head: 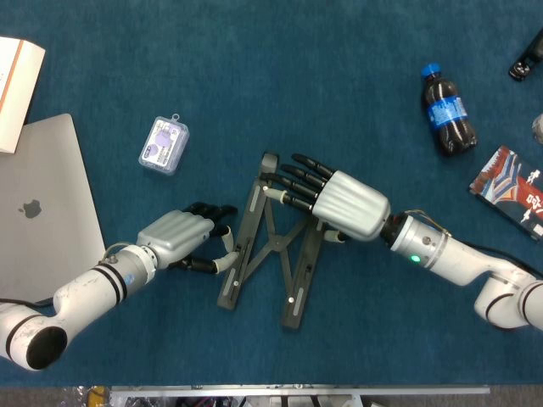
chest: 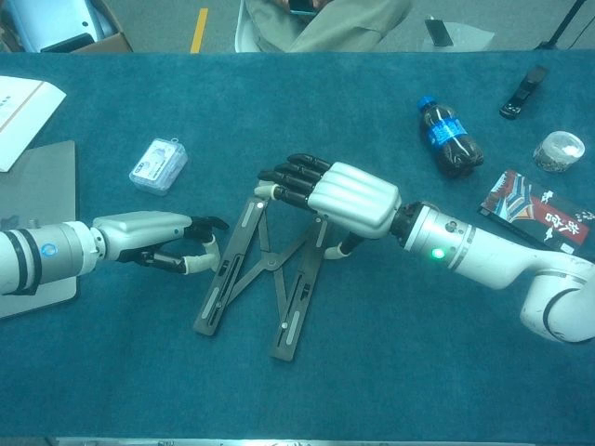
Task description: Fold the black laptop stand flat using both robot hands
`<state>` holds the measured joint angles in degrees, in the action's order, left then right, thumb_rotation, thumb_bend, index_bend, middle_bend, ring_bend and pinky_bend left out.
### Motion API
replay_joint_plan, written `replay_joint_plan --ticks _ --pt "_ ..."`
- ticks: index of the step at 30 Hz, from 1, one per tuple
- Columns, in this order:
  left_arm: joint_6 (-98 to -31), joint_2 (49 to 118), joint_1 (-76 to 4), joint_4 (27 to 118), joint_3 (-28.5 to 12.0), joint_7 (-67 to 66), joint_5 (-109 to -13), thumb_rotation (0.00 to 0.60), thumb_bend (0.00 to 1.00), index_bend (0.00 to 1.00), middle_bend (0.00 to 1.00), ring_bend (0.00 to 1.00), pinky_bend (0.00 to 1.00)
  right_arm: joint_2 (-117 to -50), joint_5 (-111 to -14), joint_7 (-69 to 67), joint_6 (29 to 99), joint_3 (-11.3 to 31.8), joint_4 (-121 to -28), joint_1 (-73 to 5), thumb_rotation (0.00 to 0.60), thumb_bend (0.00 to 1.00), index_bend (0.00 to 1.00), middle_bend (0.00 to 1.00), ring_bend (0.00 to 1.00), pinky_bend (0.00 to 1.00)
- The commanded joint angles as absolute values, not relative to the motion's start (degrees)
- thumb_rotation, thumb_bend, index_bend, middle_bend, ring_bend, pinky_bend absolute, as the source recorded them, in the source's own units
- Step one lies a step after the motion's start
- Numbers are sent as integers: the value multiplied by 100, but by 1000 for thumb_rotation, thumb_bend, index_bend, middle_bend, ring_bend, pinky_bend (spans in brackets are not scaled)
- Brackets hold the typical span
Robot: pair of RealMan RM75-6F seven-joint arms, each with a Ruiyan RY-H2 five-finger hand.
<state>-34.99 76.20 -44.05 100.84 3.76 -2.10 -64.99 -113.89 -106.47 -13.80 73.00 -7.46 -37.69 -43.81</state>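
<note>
The laptop stand [head: 270, 237] lay between both hands, left hand [head: 180, 238] touching its left rail with curled fingers, right hand [head: 335, 202] pressing flat on its far end.

The left hand [head: 180, 236] lies low, palm down, its dark fingers [chest: 205, 224] curled forward toward the right hand, its arm stretching back to the left. The right hand [head: 339, 203] lies flat, silver back up, fingers [chest: 291, 177] straight and slightly spread, pointing toward the left hand; its forearm [chest: 483, 263] trails right.
</note>
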Motion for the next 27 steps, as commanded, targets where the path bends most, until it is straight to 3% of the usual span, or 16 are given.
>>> replay_joint_plan --ticks 1,27 --pt "-3476 7611 -4408 10072 374 -182 -6514 120 375 192 0 0 0 -11430 -10621 -1487 7311 -725 -3690 -4426 600 0 0 0 0 3" --pt "-3015 7521 -4452 9939 282 599 -7034 223 375 148 0 0 0 -11663 -10564 -2158 7413 -766 -3189 -4638 600 0 0 0 0 0"
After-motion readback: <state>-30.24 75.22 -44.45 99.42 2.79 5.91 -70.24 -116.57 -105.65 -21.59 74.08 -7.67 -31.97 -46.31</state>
